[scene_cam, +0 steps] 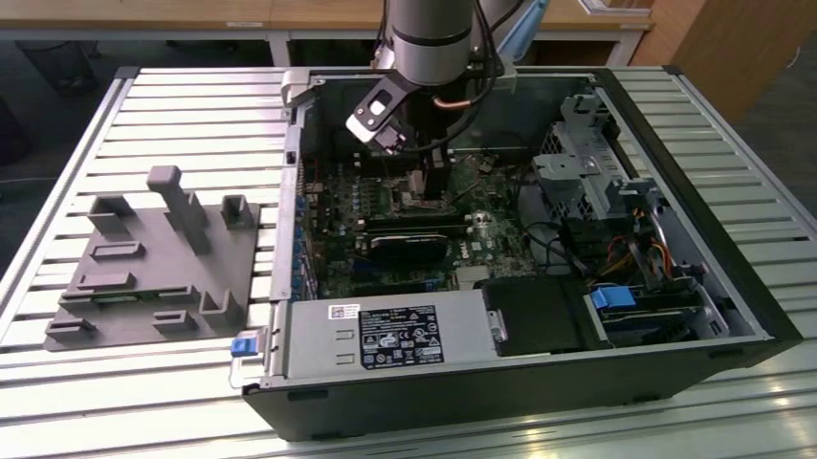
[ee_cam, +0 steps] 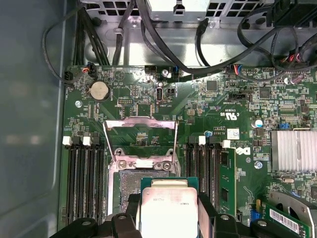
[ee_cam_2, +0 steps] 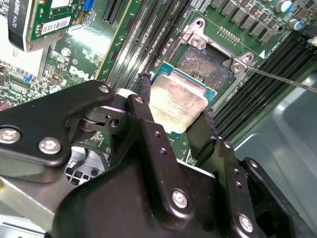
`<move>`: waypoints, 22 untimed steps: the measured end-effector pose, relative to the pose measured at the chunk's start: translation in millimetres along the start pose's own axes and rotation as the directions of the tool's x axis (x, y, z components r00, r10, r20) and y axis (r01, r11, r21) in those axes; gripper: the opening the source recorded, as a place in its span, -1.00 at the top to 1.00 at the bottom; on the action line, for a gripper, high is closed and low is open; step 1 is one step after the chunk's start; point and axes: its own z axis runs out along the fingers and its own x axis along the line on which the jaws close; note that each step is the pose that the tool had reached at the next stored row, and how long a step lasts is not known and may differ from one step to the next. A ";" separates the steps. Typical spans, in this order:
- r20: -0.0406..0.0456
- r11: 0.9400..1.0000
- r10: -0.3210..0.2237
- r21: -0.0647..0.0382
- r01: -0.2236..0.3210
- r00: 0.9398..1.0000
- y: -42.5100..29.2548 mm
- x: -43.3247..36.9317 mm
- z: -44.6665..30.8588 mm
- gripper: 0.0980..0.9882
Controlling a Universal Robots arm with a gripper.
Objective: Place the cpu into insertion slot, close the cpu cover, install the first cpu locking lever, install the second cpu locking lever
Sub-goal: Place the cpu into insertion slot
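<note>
In the second wrist view, your jaws pinch the cpu (ee_cam_2: 177, 101) by opposite edges, partly over the insertion slot (ee_cam_2: 204, 65), whose dark centre lies just beyond it.

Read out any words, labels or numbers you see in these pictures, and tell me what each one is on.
No text can be quoted reliably.
Label on the power supply: print too small.
Sticker on the expansion card: print too small.
Silkscreen on the motherboard: too small.
Markings on the cpu: too faint.
</note>
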 end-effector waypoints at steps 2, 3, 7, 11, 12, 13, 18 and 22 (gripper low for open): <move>0.000 1.000 0.000 0.000 0.000 1.000 0.0 0.0 0.3 0.00; 0.000 1.000 0.000 0.000 0.000 1.000 -0.1 0.0 0.5 0.00; 0.000 1.000 0.000 0.000 0.000 1.000 -0.2 0.9 1.5 0.00; 0.000 1.000 -0.005 0.000 0.005 1.000 -0.4 3.9 4.1 0.00; -0.001 1.000 -0.010 0.000 0.010 1.000 -0.5 4.8 4.8 0.00; -0.001 1.000 -0.016 0.000 0.016 1.000 -0.6 5.6 5.5 0.00; -0.002 1.000 -0.025 0.000 0.025 1.000 -0.9 7.0 9.3 0.00; -0.002 1.000 -0.025 0.000 0.025 1.000 -1.1 6.9 11.5 0.00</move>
